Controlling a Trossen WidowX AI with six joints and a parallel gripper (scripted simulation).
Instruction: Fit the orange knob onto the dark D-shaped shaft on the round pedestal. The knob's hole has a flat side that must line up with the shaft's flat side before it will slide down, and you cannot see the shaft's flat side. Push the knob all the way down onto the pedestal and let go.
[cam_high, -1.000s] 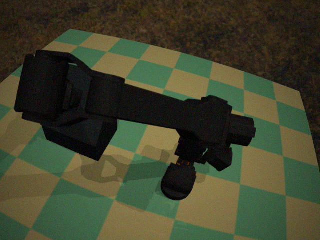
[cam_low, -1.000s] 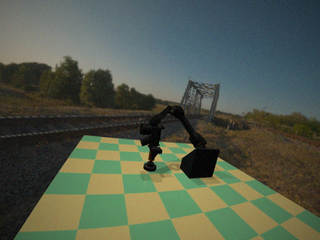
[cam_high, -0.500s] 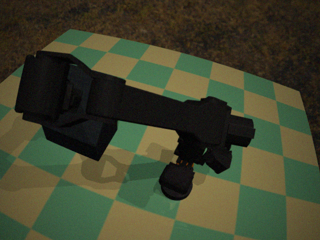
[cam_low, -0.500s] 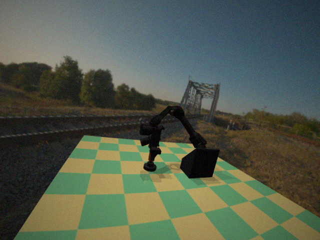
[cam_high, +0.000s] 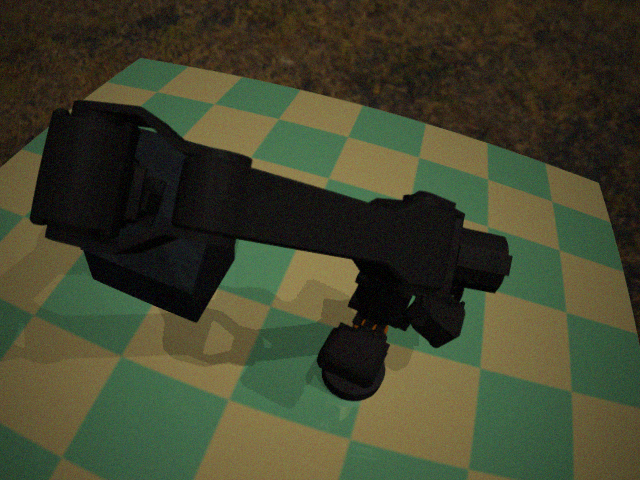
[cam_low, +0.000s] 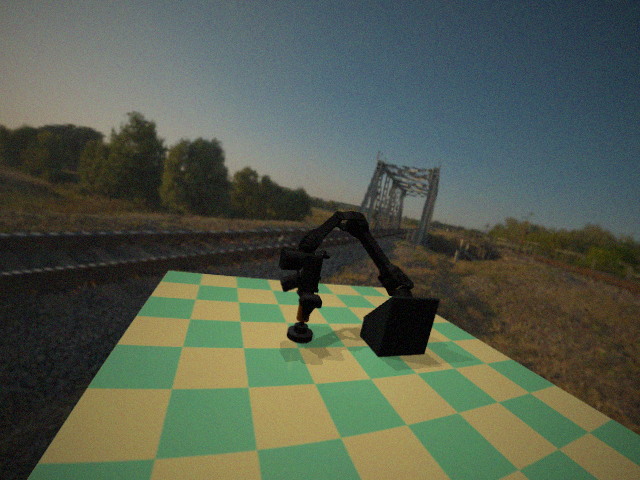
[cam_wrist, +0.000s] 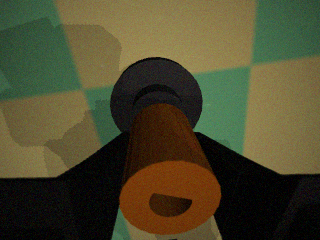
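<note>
The orange knob is upright between the fingers; only slivers show in the top view. Its D-shaped hole faces the wrist camera, flat side toward the top of that view. The dark round pedestal stands on the table, with a raised collar in its middle. My gripper is shut on the knob, directly over the pedestal. The knob's lower end is at or just above the collar; contact is unclear. The shaft is hidden.
The arm's dark block-shaped base stands on the green and tan checkered table, to the right of the pedestal in the exterior view. The arm arches over from it. Shadows fall beside the pedestal.
</note>
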